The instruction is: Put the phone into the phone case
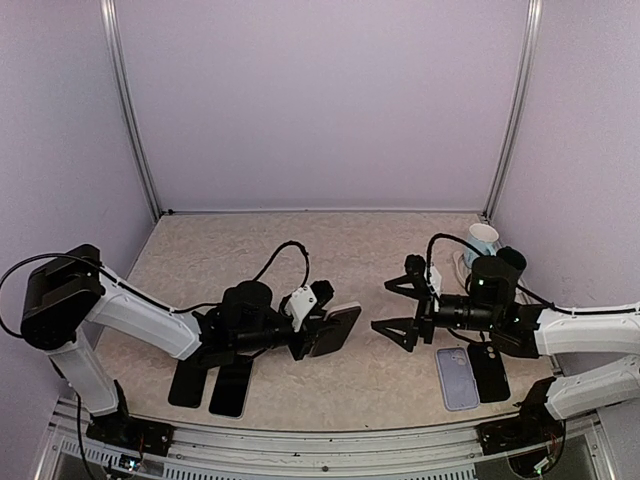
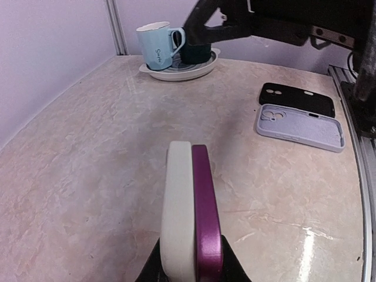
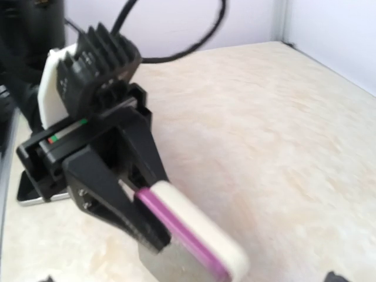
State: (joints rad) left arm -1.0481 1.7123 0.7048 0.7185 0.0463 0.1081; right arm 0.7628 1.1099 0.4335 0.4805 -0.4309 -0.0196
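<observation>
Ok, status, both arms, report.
Left gripper shut on purple phone, cream case flush against it. Right gripper open, facing phone, not touching. Nothing between them.

In the left wrist view the bottom edge cuts off the lower end of the phone (image 2: 192,217), and only slivers of the left tool (image 2: 192,267) show beside it. A finger (image 2: 194,23) of the right tool (image 1: 382,307) partly covers the dark cup (image 2: 197,54) on the saucer (image 2: 176,71). The right wrist view is blurred, so the flat thing (image 3: 29,194) on the tabletop (image 3: 282,117) cannot be identified. The left arm half hides two dark slabs (image 1: 231,386).
</observation>
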